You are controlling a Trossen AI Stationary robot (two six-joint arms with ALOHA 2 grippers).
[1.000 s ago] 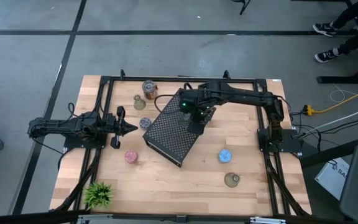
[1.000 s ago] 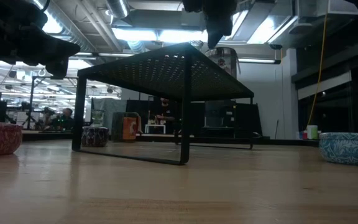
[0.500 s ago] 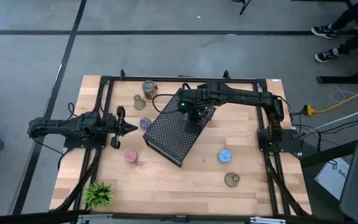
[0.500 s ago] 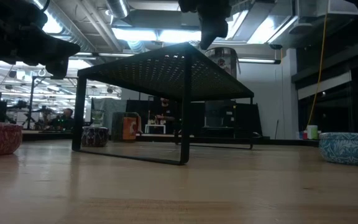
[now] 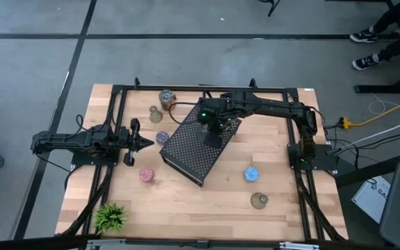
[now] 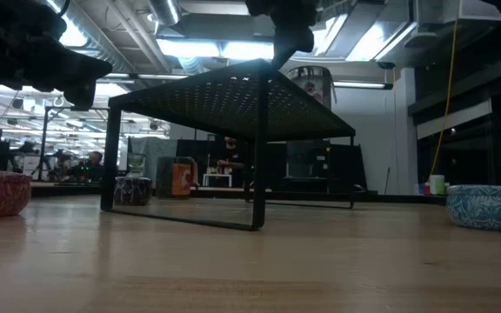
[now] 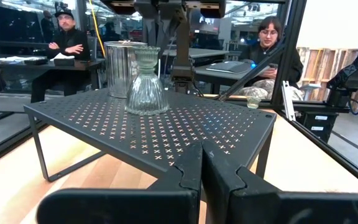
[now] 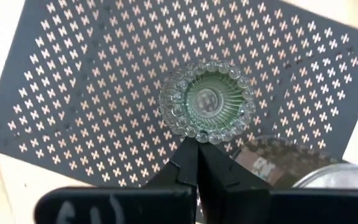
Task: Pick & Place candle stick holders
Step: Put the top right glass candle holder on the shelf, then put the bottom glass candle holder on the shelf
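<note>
A black perforated shelf (image 5: 186,156) stands mid-table. A clear green glassy candle stick holder (image 8: 207,101) stands upright on its top, next to a silver can-like holder (image 7: 122,67). My right gripper (image 8: 197,146) is shut, low over the shelf, its tips by the glassy holder's rim. My left gripper (image 5: 144,143) is shut and empty at the table's left. On the table stand a silver-copper can (image 5: 167,99), an olive-green holder (image 5: 155,114), a purple (image 5: 162,137), a pink (image 5: 146,174), a blue (image 5: 252,173) and another olive-green holder (image 5: 259,201). My right gripper points down, with its shut fingertips (image 8: 190,155) at the edge of the glassy holder's beaded rim (image 8: 194,134). Whether they touch it I cannot tell. The holder stands on its base on the shelf top.
A small green plant (image 5: 110,217) stands at the near left corner. A black frame rail (image 5: 200,88) runs along the table's edges. Bare wood lies along the near edge between the plant and the olive-green holder. People sit beyond the table in the left wrist view (image 7: 269,43).
My right gripper has gone a little toward the table's left over the shelf top, staying shut. The holders and the shelf have kept still.
</note>
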